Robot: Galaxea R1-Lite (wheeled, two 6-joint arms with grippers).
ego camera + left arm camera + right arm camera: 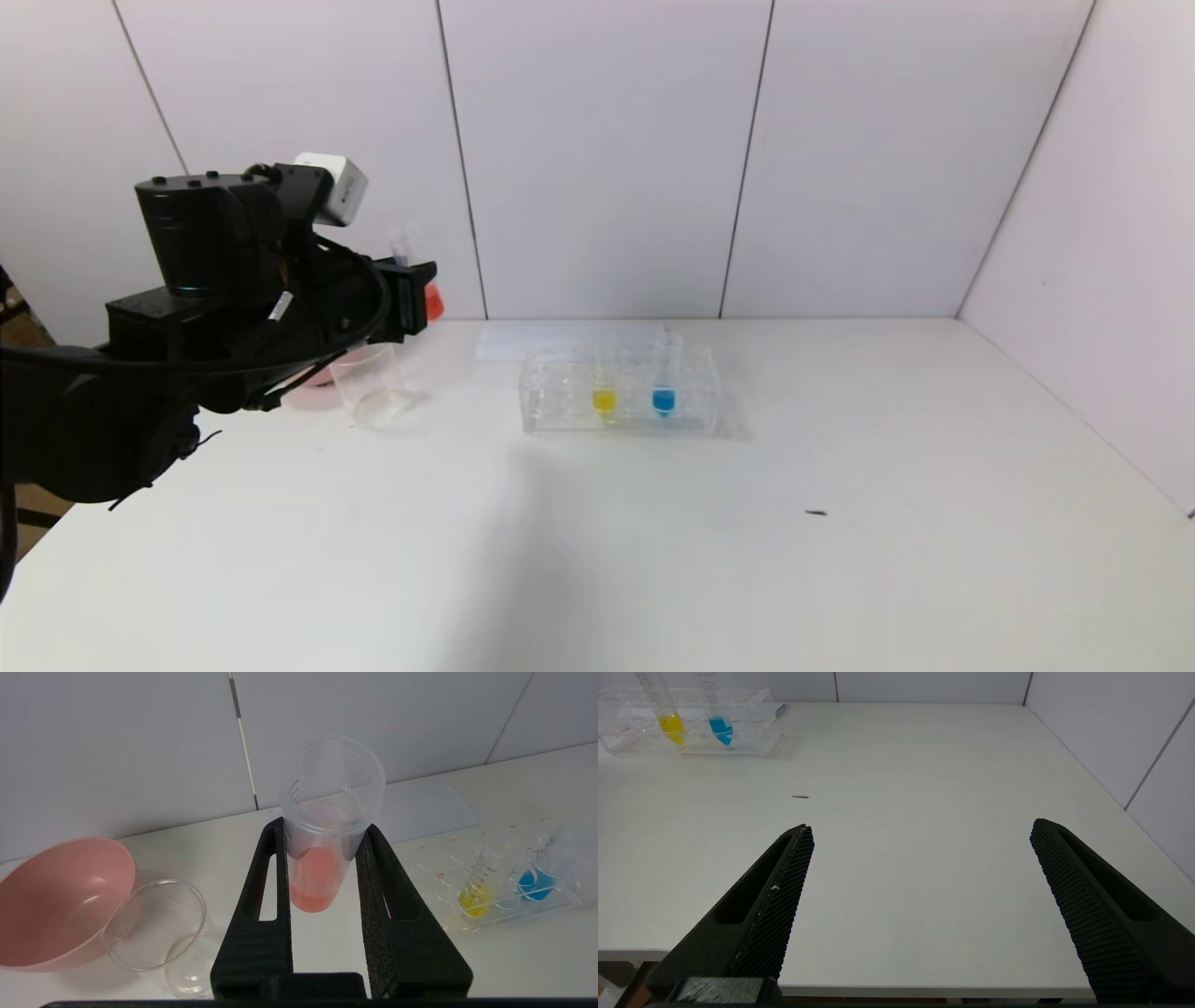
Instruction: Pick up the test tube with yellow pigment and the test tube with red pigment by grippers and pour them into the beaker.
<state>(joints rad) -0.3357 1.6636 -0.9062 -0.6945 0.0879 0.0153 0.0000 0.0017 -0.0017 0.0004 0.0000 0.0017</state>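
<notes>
A: Left gripper [322, 858]?
B: Raised over the desk's [653, 560] left side, above and just behind the beaker [372, 383]. Fingers [266, 914] clamped on the red tube [322, 830], open mouth toward the wrist camera, red liquid pooled at the rounded far end.

A: Beaker?
B: Standing on the desk, right beside the pink bowl [51, 900], seemingly touching its rim. Clear; contents hard to judge.

A: Yellow tube [604, 397]?
B: Upright in the clear rack [621, 392], mid-desk, next to the blue tube [664, 397]. Well apart from the beaker.

A: Right gripper [920, 835]?
B: Low near the desk's front edge, right of the rack and far from it. Fingers [784, 896] wide apart, holding nothing.

A: Any writing?
B: Printed graduation lines on the tubes and tiny red marks by the rack's wells, all too small to read. No legible brand anywhere.

A: Anything else?
B: Flat white sheet [551, 341] behind the rack; small dark speck [816, 512] on the desk, right of centre.
</notes>
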